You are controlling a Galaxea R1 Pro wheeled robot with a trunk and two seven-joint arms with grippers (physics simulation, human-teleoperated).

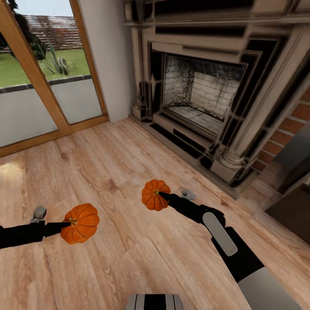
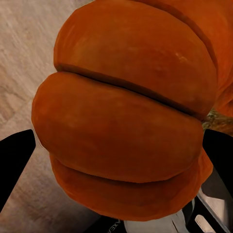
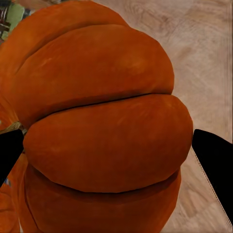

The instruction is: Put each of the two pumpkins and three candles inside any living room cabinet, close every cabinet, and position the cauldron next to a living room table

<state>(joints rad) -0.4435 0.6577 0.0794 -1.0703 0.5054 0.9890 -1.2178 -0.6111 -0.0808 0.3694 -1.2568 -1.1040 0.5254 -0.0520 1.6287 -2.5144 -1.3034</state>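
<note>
Each arm carries one pumpkin clear of the wooden floor before the fireplace: left pincer pinching the left pumpkin, right pincer pinching the right pumpkin, presumably for transport together to a cabinet.
</note>
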